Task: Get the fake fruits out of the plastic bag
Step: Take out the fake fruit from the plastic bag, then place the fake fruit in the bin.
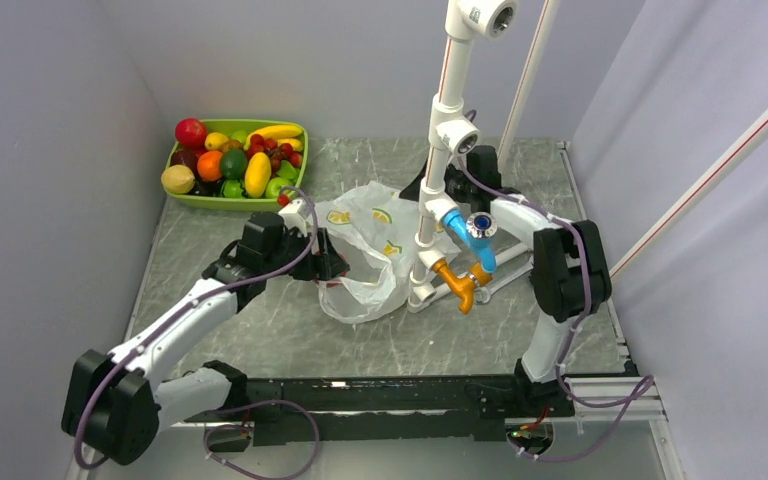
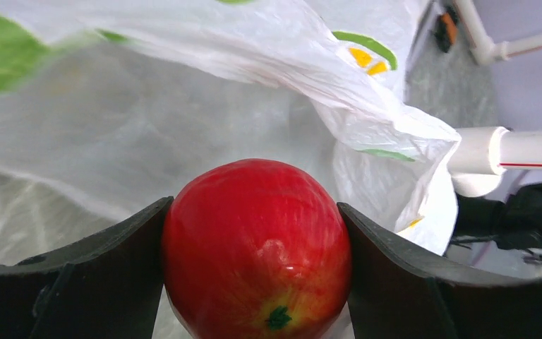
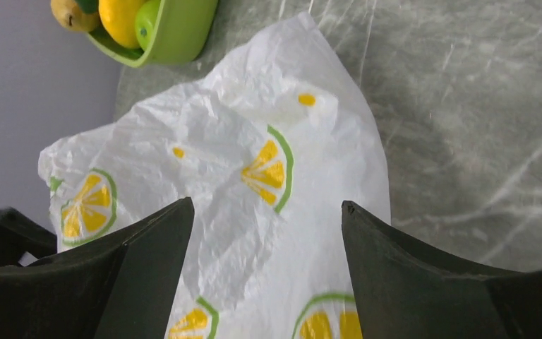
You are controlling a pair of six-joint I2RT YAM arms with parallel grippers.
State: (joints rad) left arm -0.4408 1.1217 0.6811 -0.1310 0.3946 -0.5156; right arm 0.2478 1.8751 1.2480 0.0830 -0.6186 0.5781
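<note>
In the left wrist view my left gripper (image 2: 254,206) is shut on a bright red apple (image 2: 256,247), both black fingers (image 2: 123,247) pressed against its sides, inside the mouth of the plastic bag (image 2: 205,106). From above, the left gripper (image 1: 332,262) sits at the left opening of the crumpled bag (image 1: 375,245), and the apple is hidden there. My right gripper (image 3: 268,206) hangs open above the bag (image 3: 240,176), holding nothing. In the top view it is mostly hidden behind a white pipe. Another red apple (image 1: 190,131), a banana (image 1: 276,131) and a dull yellow round fruit (image 1: 177,179) lie in the tray.
A lime-green tray (image 1: 235,203) of mixed fruit stands at the back left corner, also in the right wrist view (image 3: 183,35). A white pipe stand (image 1: 445,120) with blue and orange fittings (image 1: 465,265) rises just right of the bag. Grey walls close in on both sides.
</note>
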